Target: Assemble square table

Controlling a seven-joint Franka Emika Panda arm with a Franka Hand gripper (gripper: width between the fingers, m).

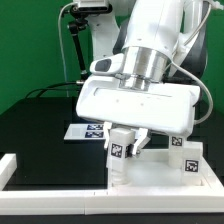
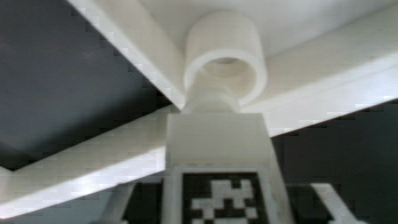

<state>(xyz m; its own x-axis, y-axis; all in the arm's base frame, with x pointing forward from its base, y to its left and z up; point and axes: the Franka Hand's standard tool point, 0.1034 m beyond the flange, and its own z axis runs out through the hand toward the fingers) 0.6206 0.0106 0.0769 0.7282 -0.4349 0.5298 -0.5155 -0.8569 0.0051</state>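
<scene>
My gripper [image 1: 126,148] hangs low over the black table, shut on a white leg block [image 1: 118,152] with a black-and-white tag. The leg stands upright, and its lower end reaches the left corner of the white square table top [image 1: 150,180]. I cannot tell whether it is seated there. A second tagged leg [image 1: 187,160] stands on the top toward the exterior view's right. In the wrist view the held leg [image 2: 221,150] runs out from my gripper [image 2: 222,208] to its round end, where two white rim bands [image 2: 338,95] meet.
The marker board [image 1: 82,130] lies flat on the black table behind my gripper. A long white border rail [image 1: 50,187] runs along the front, with a raised end [image 1: 8,165] at the exterior view's left. A camera stand [image 1: 75,40] rises at the back.
</scene>
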